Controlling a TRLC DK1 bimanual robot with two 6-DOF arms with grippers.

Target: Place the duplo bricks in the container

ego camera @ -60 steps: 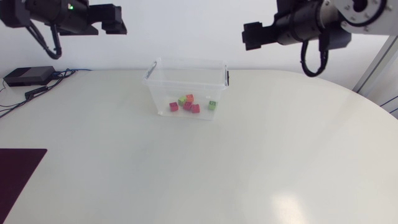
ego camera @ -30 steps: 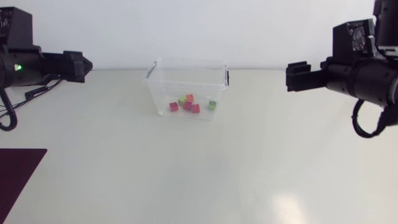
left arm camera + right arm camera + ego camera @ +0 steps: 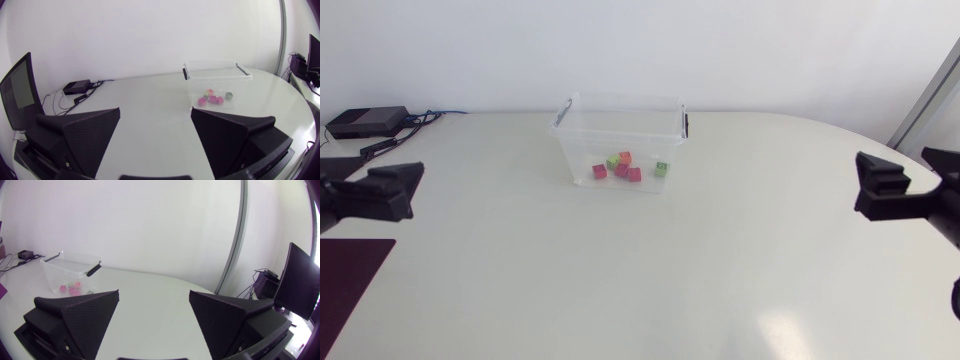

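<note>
The container stands toward the back of the tabletop, a little left of centre. On its floor lie the duplo bricks, apparently six: five are bunched together and one sits just apart to their right. The left gripper hangs at the tabletop's left edge and the right gripper at its right edge, both well apart from the container and nearer the front. A small box with cables rests at the far left corner. A flat mat lies at the near left edge, in front of the left gripper.
</note>
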